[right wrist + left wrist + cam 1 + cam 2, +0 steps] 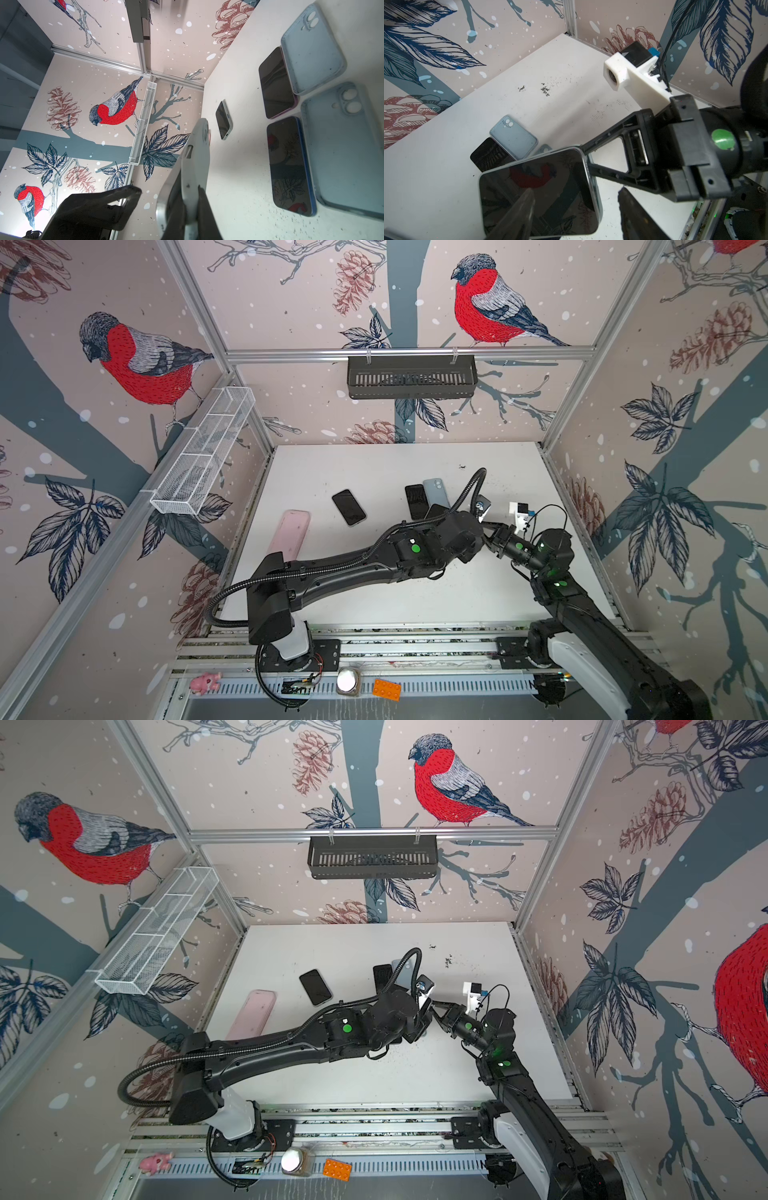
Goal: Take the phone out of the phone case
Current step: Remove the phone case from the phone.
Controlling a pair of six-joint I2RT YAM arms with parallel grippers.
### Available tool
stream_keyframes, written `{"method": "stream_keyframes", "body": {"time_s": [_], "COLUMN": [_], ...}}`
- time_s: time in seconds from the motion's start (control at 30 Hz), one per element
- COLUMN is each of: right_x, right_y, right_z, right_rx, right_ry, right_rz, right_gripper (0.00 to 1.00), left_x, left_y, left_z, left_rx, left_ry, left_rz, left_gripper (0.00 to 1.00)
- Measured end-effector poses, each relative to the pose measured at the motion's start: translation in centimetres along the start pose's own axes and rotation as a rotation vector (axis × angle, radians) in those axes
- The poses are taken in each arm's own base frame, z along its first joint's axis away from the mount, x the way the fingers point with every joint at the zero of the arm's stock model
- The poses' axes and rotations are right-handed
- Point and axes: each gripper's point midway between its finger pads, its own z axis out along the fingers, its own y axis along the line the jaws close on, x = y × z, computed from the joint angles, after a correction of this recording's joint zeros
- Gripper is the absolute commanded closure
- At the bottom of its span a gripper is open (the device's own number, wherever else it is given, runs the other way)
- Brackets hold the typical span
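Closest to the lens in the left wrist view are the fingers (521, 209) of the left gripper (576, 189), rising from the bottom edge of the frame. They stand moderately apart. One lies across the dark screen of the phone (554, 199); the other stands to the right of it over bare worktop (446, 155), so the phone's right-hand end sits in the gap. Whether either finger touches the glass I cannot tell.

From the right of the frame the right gripper (591, 162) reaches in, its fingers closed tight on the rim of the phone case (195, 162) near the phone's upper right corner. It holds the pair up off the worktop with the screen turned toward the left wrist.

In the right wrist view the case shows edge-on. Its long axis runs from the bottom edge up to mid-frame, with the camera cut-out at the far end. The phone looks seated in the case, a pale rim showing along its right edge; whether a corner has lifted is unclear.

The right arm anchors the case at one end, so the left arm, with its fingers bracketing the phone, is the one placed to work it loose. It would likely need to catch the phone alone, not the rim, and draw it away from the case back.

Farther up the frame a blue case (515, 141) and a dark phone (488, 153) lie flat, apart from the held pair.
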Motion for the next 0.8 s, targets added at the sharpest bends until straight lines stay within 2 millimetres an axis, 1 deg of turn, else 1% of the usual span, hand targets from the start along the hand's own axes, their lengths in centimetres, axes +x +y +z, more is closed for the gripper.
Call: {"method": "stream_keyframes", "body": {"time_s": [0.17, 0.33, 0.43, 0.5, 0.8], "right_x": [0.0, 0.0, 0.0, 0.0, 0.0], "right_y": [0.0, 0.3, 0.2, 0.1, -0.8], "right_z": [-0.1, -0.2, -0.2, -0.2, -0.3], "right_rx": [0.002, -0.005, -0.002, 0.003, 0.028], "right_ry": [-0.003, -0.007, -0.01, -0.011, -0.023], "right_rz": [0.0, -0.006, -0.004, -0.001, 0.015], "right_gripper": [1.0, 1.0, 1.0, 1.0, 1.0], "left_x": [0.4, 1.2, 1.8, 1.9, 2.6], "left_y": [-0.3, 0.0, 0.5, 0.7, 2.1], "left_z": [0.8, 1.7, 2.2, 2.3, 2.4], "left_rx": [-0.005, -0.042, -0.08, -0.101, -0.203], "left_ry": [0.024, 0.057, 0.081, 0.082, 0.102], "left_rz": [0.006, 0.008, 0.018, 0.018, 0.016], "left_gripper": [0.41, 0.43, 0.46, 0.48, 0.58]}}
